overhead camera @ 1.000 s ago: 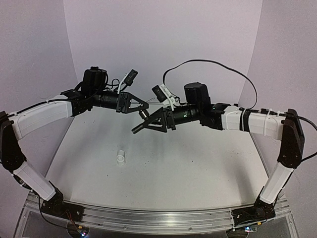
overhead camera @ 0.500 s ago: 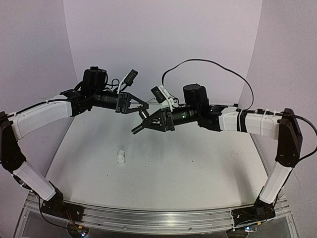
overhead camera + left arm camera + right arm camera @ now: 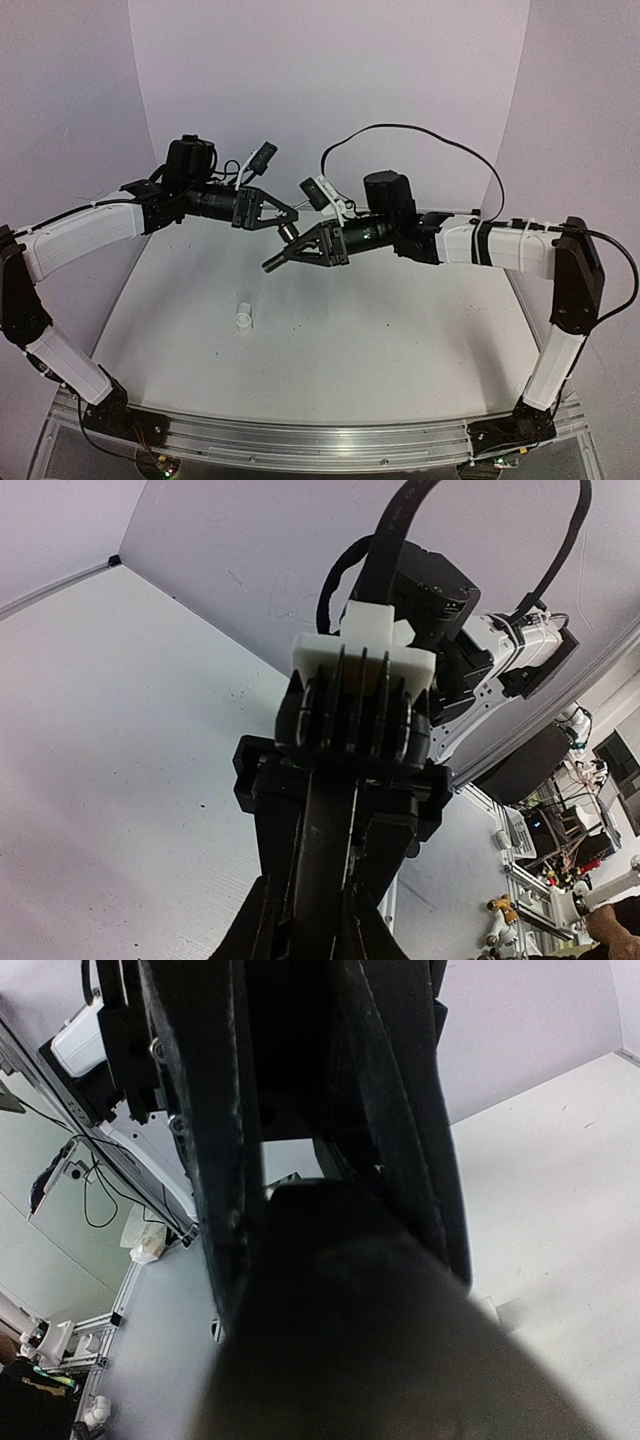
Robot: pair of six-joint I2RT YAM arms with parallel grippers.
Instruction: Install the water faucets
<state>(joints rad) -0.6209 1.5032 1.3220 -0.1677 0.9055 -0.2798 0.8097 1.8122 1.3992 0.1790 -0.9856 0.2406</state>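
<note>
A short white cylinder fitting (image 3: 243, 316) lies alone on the white table (image 3: 400, 330), left of centre. Above the table's far middle, my left gripper (image 3: 296, 216) points right, shut on a small black faucet piece (image 3: 289, 232) that hangs from its tips. My right gripper (image 3: 270, 263) reaches in from the right, around that piece, jaws narrowed almost together. Whether they touch the piece I cannot tell. In the left wrist view the right gripper's ribbed body (image 3: 352, 720) fills the middle. In the right wrist view a dark blur hides the gap between the fingers (image 3: 222, 1170).
A black cable (image 3: 420, 128) loops above the right arm. Purple walls close in the back and both sides. An aluminium rail (image 3: 320, 440) with the arm bases runs along the near edge.
My right gripper's jaws have narrowed from clearly open, and that arm has shifted slightly left. The left arm and the white cylinder have not moved.
</note>
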